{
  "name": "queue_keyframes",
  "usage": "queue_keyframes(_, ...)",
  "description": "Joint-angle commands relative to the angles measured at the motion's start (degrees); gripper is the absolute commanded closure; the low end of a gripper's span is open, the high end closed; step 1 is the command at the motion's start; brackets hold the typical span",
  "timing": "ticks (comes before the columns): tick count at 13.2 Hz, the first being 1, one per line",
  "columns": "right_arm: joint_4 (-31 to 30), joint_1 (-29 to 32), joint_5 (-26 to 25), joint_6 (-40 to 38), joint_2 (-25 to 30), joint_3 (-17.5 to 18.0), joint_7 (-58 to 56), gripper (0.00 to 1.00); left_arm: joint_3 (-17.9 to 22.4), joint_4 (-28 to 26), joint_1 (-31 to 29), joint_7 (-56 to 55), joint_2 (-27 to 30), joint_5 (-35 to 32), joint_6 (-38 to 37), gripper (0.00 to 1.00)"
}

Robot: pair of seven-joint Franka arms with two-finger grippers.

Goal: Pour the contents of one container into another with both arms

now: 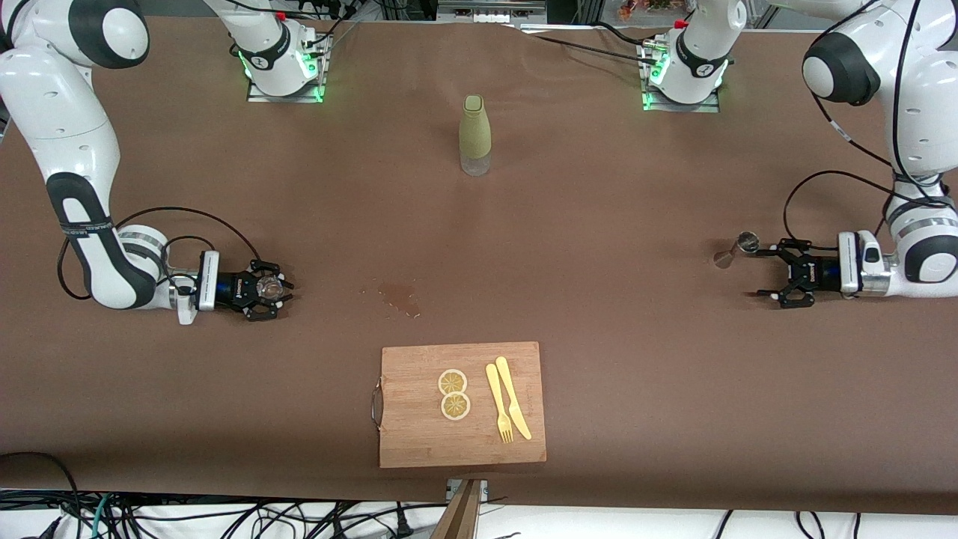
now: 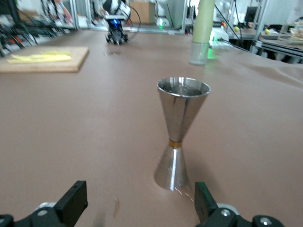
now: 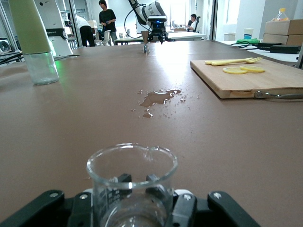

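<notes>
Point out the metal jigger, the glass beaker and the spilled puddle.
metal jigger (image 2: 182,101), left wrist view, upper cone's wall.
glass beaker (image 3: 131,176), right wrist view, its front wall.
spilled puddle (image 3: 158,97), right wrist view, its wet middle.

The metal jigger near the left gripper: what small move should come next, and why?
Probably ease the left gripper forward around the jigger and close. The jigger stands upright, ungrasped, just ahead of the open fingers, while the right gripper already holds the glass beaker.

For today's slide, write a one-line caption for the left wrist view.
Open left gripper faces a steel jigger standing upright on the brown table.
</notes>
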State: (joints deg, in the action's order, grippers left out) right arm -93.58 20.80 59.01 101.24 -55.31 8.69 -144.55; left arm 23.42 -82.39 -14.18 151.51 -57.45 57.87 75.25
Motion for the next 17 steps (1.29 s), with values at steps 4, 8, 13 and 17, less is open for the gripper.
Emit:
queue_keyframes(4, 1.38, 1.09, -1.18, -1.58, -1.29, -0.43, -0.47, 0.57, 0.49, 8.55, 1.78, -25.24, 2.33, -13.90, 0.07, 0.00)
queue_keyframes(8, 1.38, 1.09, -1.36, -3.24, -1.29, -1.48, -0.47, 0.27, 0.23, 11.28, 3.63, -50.99, 8.40, -24.01, -0.36, 0.00)
queue_keyframes(13, 3.13, 1.08, -3.46, -5.79, -1.29, -3.15, -0.64, 0.26, -0.65, 11.20, 6.79, -75.80, 13.76, -28.08, -0.54, 0.00)
queue_keyframes(17, 4.29, 1.09, -5.31, -5.80, -1.38, -3.33, -0.73, 0.26, -3.02, 10.94, 11.26, -93.45, 20.69, -33.34, -0.63, 0.00)
